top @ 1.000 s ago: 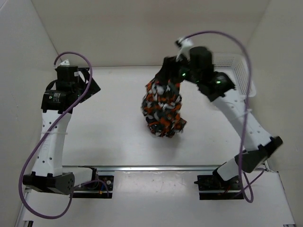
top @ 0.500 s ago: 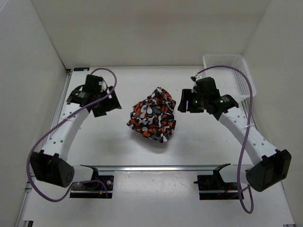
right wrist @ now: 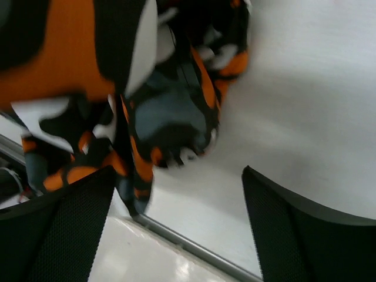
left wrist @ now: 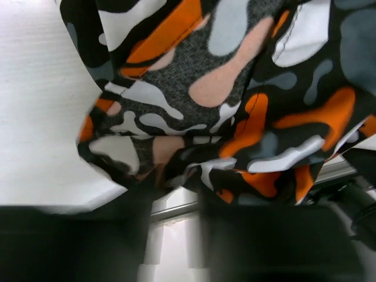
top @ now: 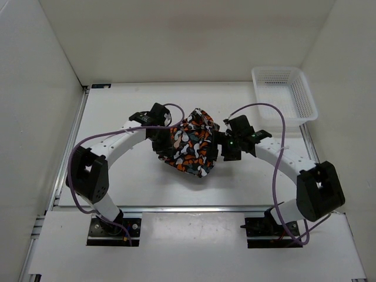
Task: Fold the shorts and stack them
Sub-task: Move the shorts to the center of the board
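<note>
The shorts, printed in orange, white, black and grey blotches, lie in a crumpled heap at the middle of the table. My left gripper presses into their left edge. In the left wrist view its jaws stand close together, with a fold of the shorts pinched at the tips. My right gripper sits low at the heap's right edge. In the right wrist view it is open, and a hanging lobe of the shorts lies just beyond the wide-set fingers.
A white mesh basket stands at the back right corner. A metal rail runs along the table's near edge. White walls close in the left, back and right sides.
The shorts, held up by the right gripper a second ago, now lie on the table. Both arms have swung in low to the heap's sides. The left gripper has closed on the cloth.
</note>
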You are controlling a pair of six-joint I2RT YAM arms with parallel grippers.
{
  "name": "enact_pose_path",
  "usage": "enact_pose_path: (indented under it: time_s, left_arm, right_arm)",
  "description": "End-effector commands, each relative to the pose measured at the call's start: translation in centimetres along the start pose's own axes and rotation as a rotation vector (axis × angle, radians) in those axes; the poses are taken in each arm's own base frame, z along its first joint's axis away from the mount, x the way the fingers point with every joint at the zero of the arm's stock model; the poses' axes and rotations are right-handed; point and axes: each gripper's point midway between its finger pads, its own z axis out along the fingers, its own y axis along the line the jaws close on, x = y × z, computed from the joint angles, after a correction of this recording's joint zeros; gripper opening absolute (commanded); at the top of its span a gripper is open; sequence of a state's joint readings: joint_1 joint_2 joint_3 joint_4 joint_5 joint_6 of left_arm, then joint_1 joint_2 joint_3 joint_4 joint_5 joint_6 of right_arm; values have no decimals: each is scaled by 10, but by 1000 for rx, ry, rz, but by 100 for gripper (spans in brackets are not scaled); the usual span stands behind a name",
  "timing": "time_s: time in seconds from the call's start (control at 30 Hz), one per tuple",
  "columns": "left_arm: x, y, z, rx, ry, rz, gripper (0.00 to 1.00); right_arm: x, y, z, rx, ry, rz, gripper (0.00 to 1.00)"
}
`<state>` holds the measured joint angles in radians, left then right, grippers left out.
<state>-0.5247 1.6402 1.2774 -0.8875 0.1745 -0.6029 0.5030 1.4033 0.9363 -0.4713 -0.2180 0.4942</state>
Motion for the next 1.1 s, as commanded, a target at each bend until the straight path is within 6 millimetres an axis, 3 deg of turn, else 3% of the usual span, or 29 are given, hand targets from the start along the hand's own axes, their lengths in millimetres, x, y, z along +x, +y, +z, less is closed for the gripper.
enact_pose_path:
  time_s: [0.0, 0.03, 0.1, 0.13, 0.17, 0.2, 0.23, 0.33, 0.4, 0.43, 0.47, 0.5, 0.53, 0.57, 0.6, 0.63, 0.7, 0.77, 0.9, 0.93, 1.07]
  left_arm:
    - [-24, -19, -22, 88, -83, 38, 18]
    - [-26, -20, -29, 98, -89, 32, 10]
    - [-38, -24, -48, 117, -134, 37, 10]
    - [-45, -21, -56, 111, -159, 38, 10]
    - [-51, -20, -68, 109, -191, 32, 10]
    - [-62, -22, -81, 92, -239, 45, 10]
    - [-64, -16, -94, 67, -252, 45, 10]
    - [-76, 0, -130, 19, -345, 16, 10]
    - [-73, 11, -134, 10, -355, -6, 10]
    - [-64, 22, -132, 3, -342, -37, 15]
    - [-60, 26, -129, 11, -339, -44, 23]
    - [-59, 30, -126, 23, -345, -53, 55]
    - [-44, 37, -115, 22, -315, -56, 78]
    - [-39, 38, -111, 46, -299, -76, 94]
    - [-33, 38, -106, 64, -284, -74, 100]
    - [-25, 36, -96, 98, -264, -69, 100]
    - [-20, 38, -88, 99, -245, -72, 100]
    - [-19, 38, -78, 91, -220, -70, 100]
    - [-16, 30, -66, 99, -200, -37, 100]
    - [-17, 27, -66, 111, -203, -34, 100]
    - [-15, 35, -34, 87, -140, -40, 100]
  right_arm:
    - [-23, 22, 23, -108, -58, -6, 90]
    - [-33, 33, 26, -135, -74, -11, 82]
    - [-36, 34, 42, -150, -45, -7, 50]
    - [-39, 39, 45, -150, -48, -18, 32]
    - [-49, 41, 42, -123, -61, -15, 7]
    - [-56, 39, 38, -92, -77, -13, 0]
    - [-60, 30, 35, -30, -87, -33, 0]
    - [-88, 34, 6, 32, -169, -109, 0]
    - [-86, 28, -4, 70, -163, -140, 0]
    - [-86, 27, -8, 81, -167, -148, 0]
    - [-87, 25, -12, 97, -179, -148, 0]
    - [-83, 24, -17, 98, -179, -158, 0]
    - [-81, 19, -15, 112, -174, -156, 1]
    - [-75, 16, -16, 116, -167, -155, 9]
    - [-71, 14, -17, 121, -157, -163, 28]
    - [-69, 13, -17, 125, -149, -162, 74]
    - [-62, 7, -20, 143, -141, -159, 92]
    - [-63, 7, -33, 154, -174, -137, 100]
    - [-57, 2, -55, 167, -230, -72, 100]
    - [-52, 2, -57, 166, -229, -40, 100]
    - [-24, -12, -50, 156, -194, 32, 100]
